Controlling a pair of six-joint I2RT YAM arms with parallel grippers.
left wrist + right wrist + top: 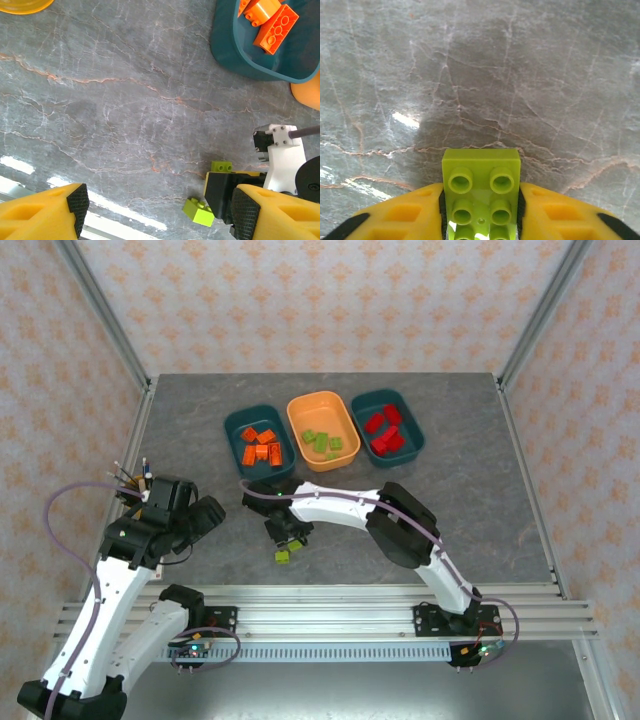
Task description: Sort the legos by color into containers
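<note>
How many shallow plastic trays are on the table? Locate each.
3, in a row: left dark teal tray with orange bricks; middle orange tray with lime green bricks; right dark teal tray with red bricks.

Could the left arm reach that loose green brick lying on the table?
Probably yes: bare table leads to the loose green brick, left fingers stand open, though the right fingers crowd close.

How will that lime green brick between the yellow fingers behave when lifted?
The lime green brick looks like hard moulded plastic: probably stiff and light. Its flat sides meet the right gripper squarely, so it likely won't roll, though the glossy surface might slip.
</note>
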